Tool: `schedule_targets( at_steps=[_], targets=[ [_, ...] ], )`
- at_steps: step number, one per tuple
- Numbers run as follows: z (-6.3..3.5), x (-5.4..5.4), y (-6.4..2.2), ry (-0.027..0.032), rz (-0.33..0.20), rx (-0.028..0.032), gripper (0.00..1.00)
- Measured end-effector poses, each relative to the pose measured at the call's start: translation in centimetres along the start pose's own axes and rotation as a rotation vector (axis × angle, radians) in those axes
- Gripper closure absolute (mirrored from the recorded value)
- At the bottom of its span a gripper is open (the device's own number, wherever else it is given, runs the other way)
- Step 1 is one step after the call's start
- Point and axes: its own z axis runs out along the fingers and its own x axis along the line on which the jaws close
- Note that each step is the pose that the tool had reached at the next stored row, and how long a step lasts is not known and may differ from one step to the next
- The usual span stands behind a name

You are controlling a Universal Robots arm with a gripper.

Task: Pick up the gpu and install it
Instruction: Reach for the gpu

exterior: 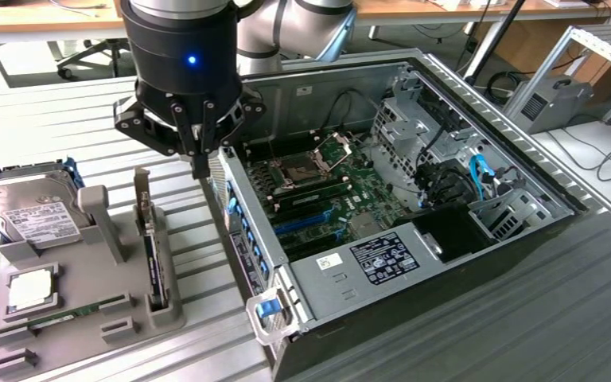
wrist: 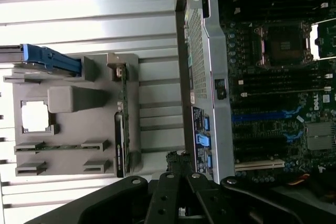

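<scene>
**Gpu waits on edge in its holder, arm overhead**

Gpu [exterior: 155, 239] stands upright on its long edge in a slot of the grey holder [exterior: 93, 334], on the holder's side nearest the computer case [exterior: 295, 95], towards the exterior view's left. Its metal end bracket is at the far end. Seen edge-on, it is a thin, stiff card and probably light. It looks fragile, since the board and the parts on it would not take squeezing or twisting. The safest hold is likely across the bare top edge near the middle, with the jaws flat on both faces and clear of the fan and the lower contact edge.

The gripper [exterior: 200, 169] hangs above the gap between holder and case, just right of the card and touching nothing. Its jaws look clenched together with nothing between them.

The hard drive [exterior: 32, 215] and the memory stick [exterior: 67, 317] sit further left in the holder. All of this rests on the slatted metal counter [exterior: 72, 119].

In the wrist view a badge [wrist: 318, 102] on the motherboard seems to read Dell. The black label [exterior: 383, 259] on the case's inner cover and the drive's white label carry print too small to read.
</scene>
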Motion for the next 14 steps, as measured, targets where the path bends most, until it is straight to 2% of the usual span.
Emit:
schedule_targets(
  at_steps=[14],
  targets=[
    [0.03,0.53,-0.39,-0.0001,0.000,-0.0001,0.89]
  ],
)
